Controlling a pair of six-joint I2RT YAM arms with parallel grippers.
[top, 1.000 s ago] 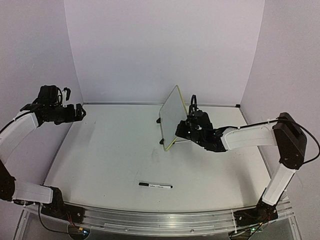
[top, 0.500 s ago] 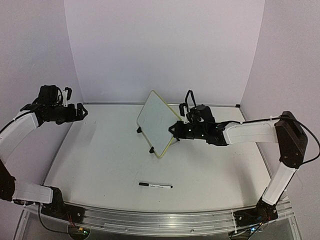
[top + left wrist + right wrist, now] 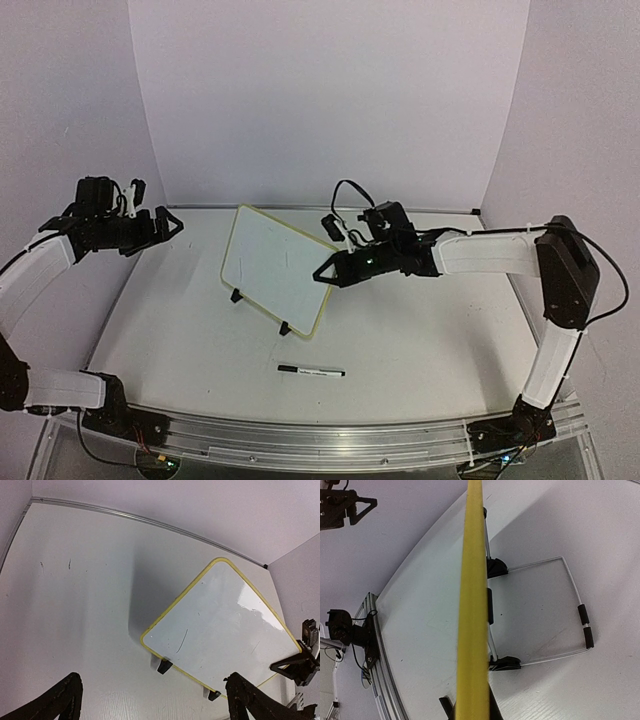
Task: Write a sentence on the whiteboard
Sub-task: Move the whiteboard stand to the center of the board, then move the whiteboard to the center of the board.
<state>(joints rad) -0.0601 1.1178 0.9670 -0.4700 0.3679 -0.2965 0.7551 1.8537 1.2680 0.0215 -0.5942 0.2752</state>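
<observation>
The whiteboard (image 3: pixel 275 268), white with a pale yellow rim and two black clip feet, stands tilted on the table left of centre, its face towards the front left. My right gripper (image 3: pixel 325 276) is shut on its right rim. In the right wrist view the rim (image 3: pixel 472 605) runs edge-on down into my gripper (image 3: pixel 470 714). The left wrist view shows the board's face (image 3: pixel 220 625) with only a faint stray stroke; no sentence shows. My left gripper (image 3: pixel 172 225) is open and empty at the far left, apart from the board.
A black-and-white marker pen (image 3: pixel 311 371) lies on the table in front of the board. A wire stand (image 3: pixel 570 610) folds out behind the board. Walls close the back and both sides.
My right gripper has carried the whiteboard leftwards and turned it, so its face now shows broadly towards the front left. My left gripper has shifted only slightly.
</observation>
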